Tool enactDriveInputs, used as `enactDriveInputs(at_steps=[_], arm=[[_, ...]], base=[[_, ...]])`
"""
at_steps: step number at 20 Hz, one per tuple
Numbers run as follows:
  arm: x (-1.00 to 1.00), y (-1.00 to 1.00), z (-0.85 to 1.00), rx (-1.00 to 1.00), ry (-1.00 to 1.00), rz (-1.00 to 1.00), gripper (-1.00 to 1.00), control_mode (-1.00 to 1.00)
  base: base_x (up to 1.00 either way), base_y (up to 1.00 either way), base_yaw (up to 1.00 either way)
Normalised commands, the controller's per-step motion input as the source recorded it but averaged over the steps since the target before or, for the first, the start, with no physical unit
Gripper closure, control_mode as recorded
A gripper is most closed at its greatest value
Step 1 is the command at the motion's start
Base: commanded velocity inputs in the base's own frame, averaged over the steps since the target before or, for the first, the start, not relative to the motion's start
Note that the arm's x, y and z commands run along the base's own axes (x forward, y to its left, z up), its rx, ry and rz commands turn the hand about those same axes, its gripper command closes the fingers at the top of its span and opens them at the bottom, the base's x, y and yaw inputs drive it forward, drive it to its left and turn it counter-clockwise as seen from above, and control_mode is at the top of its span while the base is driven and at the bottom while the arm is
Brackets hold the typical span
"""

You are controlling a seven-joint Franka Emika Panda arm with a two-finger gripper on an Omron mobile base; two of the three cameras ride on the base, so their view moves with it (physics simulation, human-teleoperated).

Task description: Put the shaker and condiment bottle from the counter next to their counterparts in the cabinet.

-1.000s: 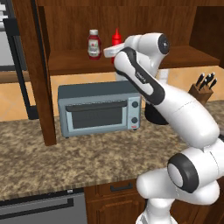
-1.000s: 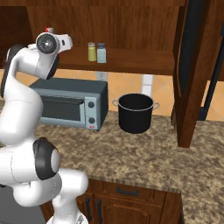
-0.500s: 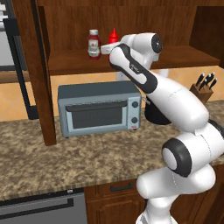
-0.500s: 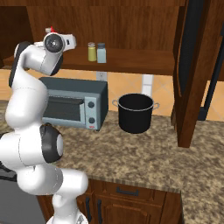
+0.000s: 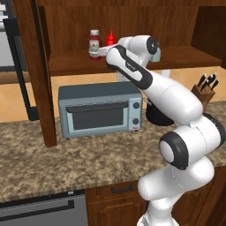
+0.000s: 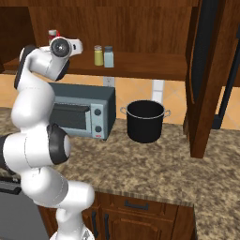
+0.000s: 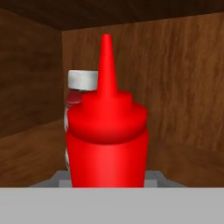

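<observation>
On the cabinet (image 6: 140, 70) shelf: two bottles (image 5: 94, 44), two shakers (image 6: 99, 56)

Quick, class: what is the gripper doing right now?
Gripper: shut on the red squeeze bottle, held upright on the cabinet shelf beside the white-capped ketchup bottle.

Lighting's flat and even all over, no hard shadows or glare anywhere. The cabinet (image 5: 132, 26) interior goes dim toward its corners. My hand view looks soft and low-res up close, so the condiment bottle (image 7: 107, 140) edges are maybe slightly blurred.
</observation>
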Motion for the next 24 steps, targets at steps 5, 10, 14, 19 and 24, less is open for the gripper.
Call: enactDriveInputs(at_steps=[5, 10, 14, 19, 24], arm=[[0.17, 0.00, -0.12, 0.02, 0.00, 0.00, 1.00, -1.00], [0.04, 0.07, -0.31, 0.02, 0.00, 0.00, 1.00, -1.00], [0.02, 0.21, -0.43, 0.00, 0.00, 0.00, -1.00, -1.00], [0.06, 0.04, -0.24, 0.00, 0.00, 0.00, -1.00, -1.00], [0.05, 0.00, -0.14, 0.00, 0.00, 0.00, -1.00, -1.00]], base=[[0.00, 0.00, 0.00], [0.00, 0.00, 0.00], [0.00, 0.00, 0.00], [0.00, 0.00, 0.00], [0.00, 0.00, 0.00]])
